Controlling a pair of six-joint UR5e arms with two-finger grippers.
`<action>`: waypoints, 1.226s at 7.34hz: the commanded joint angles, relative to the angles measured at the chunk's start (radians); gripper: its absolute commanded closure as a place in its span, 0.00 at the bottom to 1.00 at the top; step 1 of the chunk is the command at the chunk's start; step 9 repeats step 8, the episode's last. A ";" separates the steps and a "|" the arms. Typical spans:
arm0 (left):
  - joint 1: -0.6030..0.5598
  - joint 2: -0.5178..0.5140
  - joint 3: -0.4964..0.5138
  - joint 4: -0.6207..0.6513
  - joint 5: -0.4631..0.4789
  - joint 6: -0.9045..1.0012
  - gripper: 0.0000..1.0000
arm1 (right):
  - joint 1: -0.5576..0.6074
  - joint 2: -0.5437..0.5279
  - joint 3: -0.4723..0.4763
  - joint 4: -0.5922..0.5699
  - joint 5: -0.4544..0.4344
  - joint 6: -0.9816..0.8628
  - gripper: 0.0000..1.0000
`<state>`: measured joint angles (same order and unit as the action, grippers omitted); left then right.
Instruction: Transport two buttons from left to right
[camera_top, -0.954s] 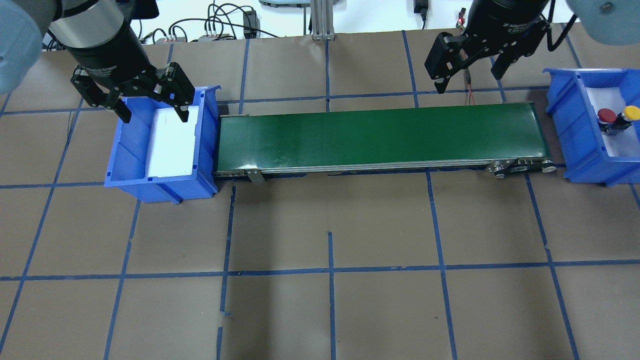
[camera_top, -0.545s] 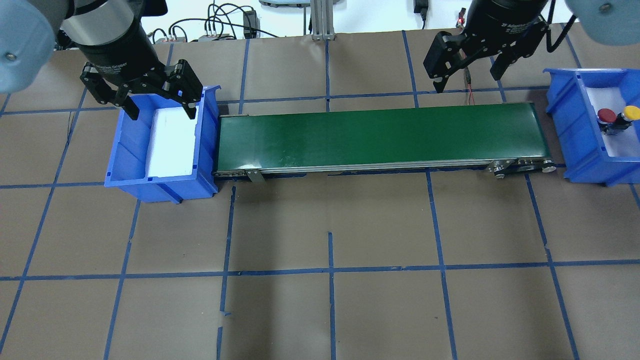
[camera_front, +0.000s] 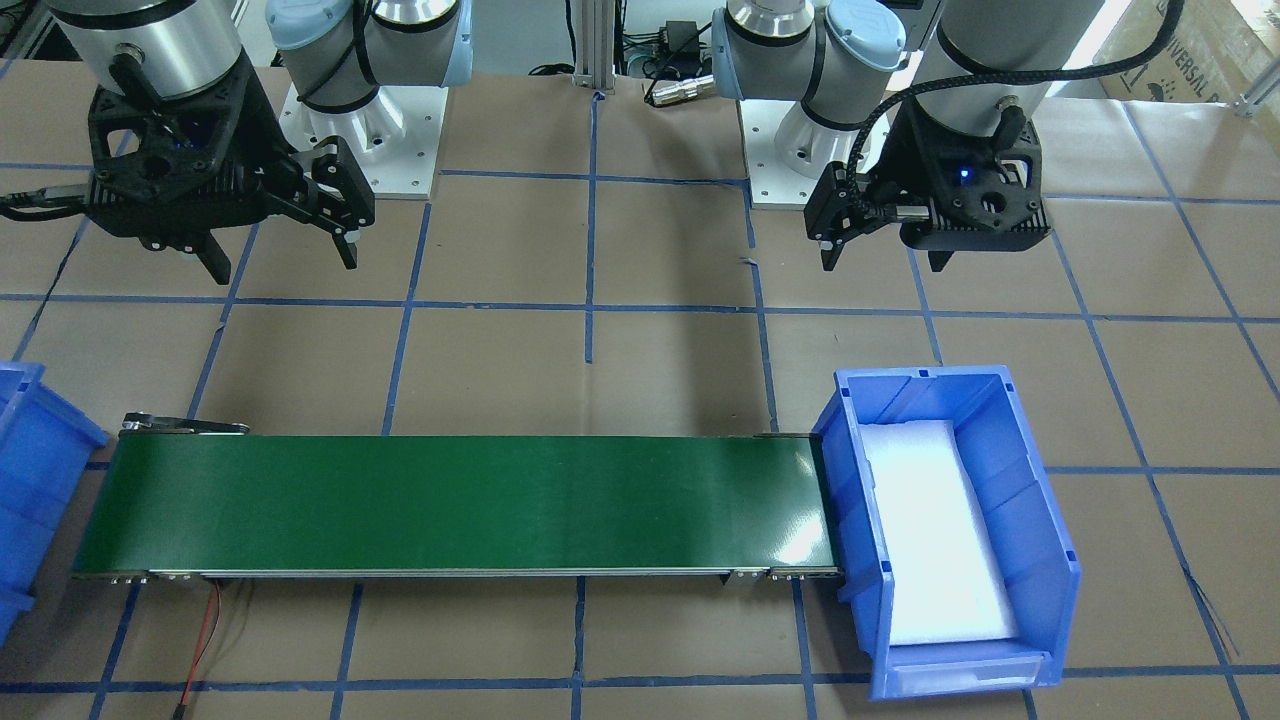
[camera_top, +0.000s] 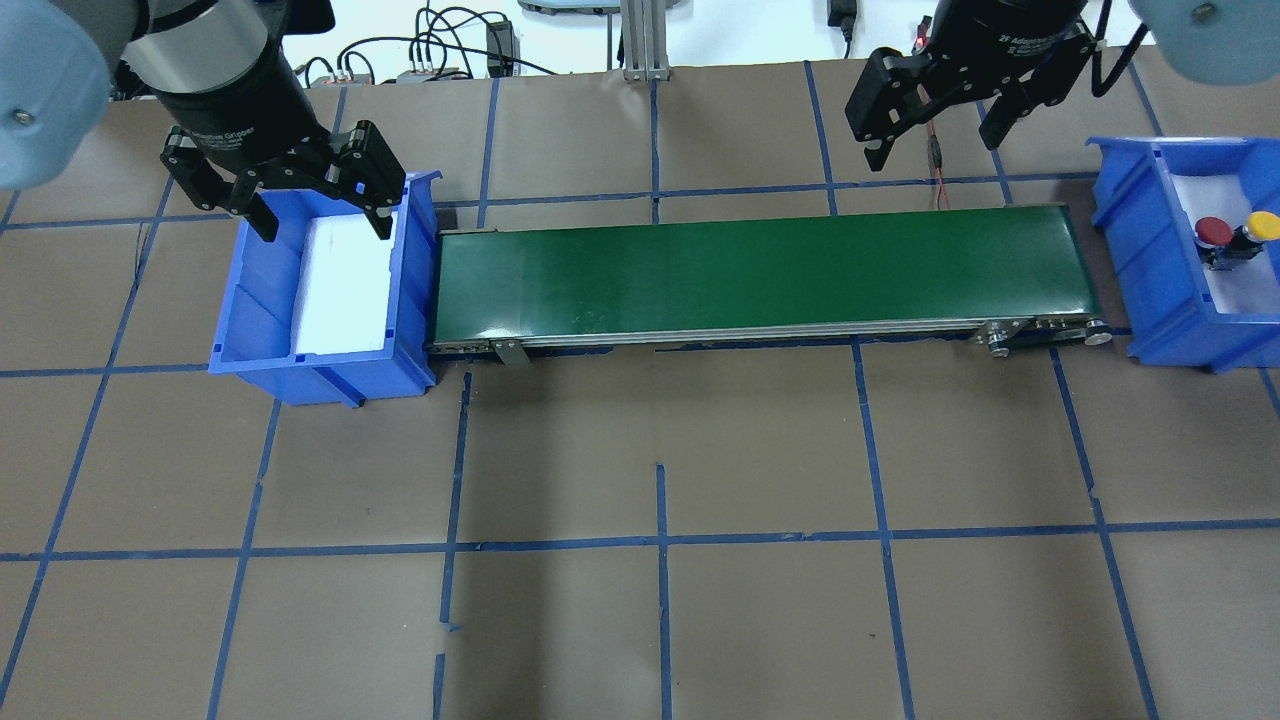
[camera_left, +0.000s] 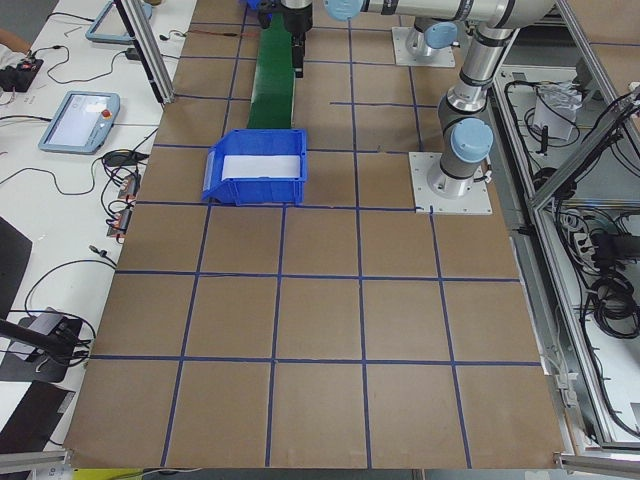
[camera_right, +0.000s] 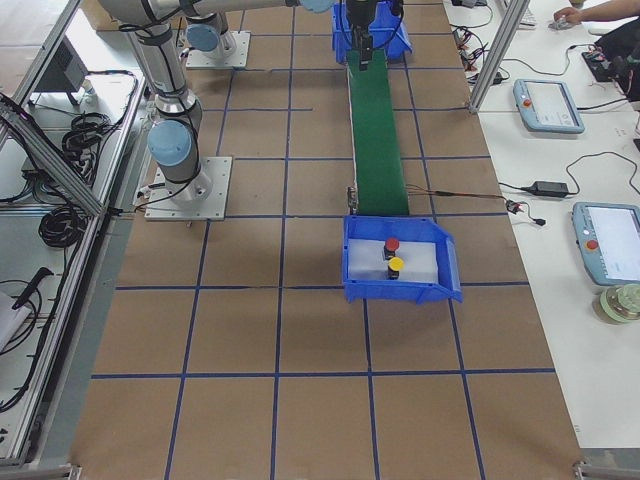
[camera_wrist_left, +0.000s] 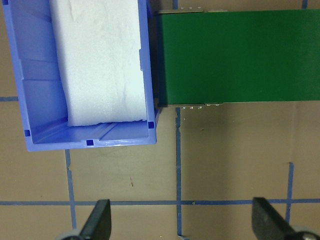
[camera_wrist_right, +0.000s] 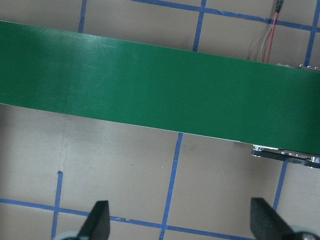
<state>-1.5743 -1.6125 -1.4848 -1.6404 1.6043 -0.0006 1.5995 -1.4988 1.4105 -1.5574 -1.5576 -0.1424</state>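
As they stand in blue bin (camera_top: 1150, 255) | red-capped button (camera_top: 1214, 231) | yellow-capped button (camera_top: 1264, 224)

Brown table (camera_top: 760, 440) with blue tape grid (camera_top: 760, 537); green belt (camera_top: 760, 270), centre; left bin (camera_top: 262, 300) and right bin (camera_top: 1150, 230) blue; foam liner (camera_top: 345, 290) white; far right, red button (camera_top: 1214, 232), yellow button (camera_top: 1264, 225).

Silver arms (camera_front: 150, 40), blue joint caps (camera_front: 865, 25), black grippers (camera_top: 322, 222) (camera_top: 930, 145)

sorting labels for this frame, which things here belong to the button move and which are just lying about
Job: red button, yellow button (both in the right bin), left bin, conveyor belt, left gripper, right gripper.

Lying about: red wire by the belt, pendants on the side bench, power adapter.
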 joint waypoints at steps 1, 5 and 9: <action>0.000 0.000 0.001 0.002 -0.001 -0.025 0.00 | -0.001 0.006 -0.004 -0.010 -0.002 0.000 0.00; 0.000 0.000 -0.002 0.002 -0.001 -0.013 0.00 | -0.020 0.019 -0.001 -0.004 -0.006 0.001 0.00; 0.000 0.000 -0.003 0.001 0.003 -0.013 0.00 | -0.020 0.020 0.002 -0.006 0.005 0.001 0.00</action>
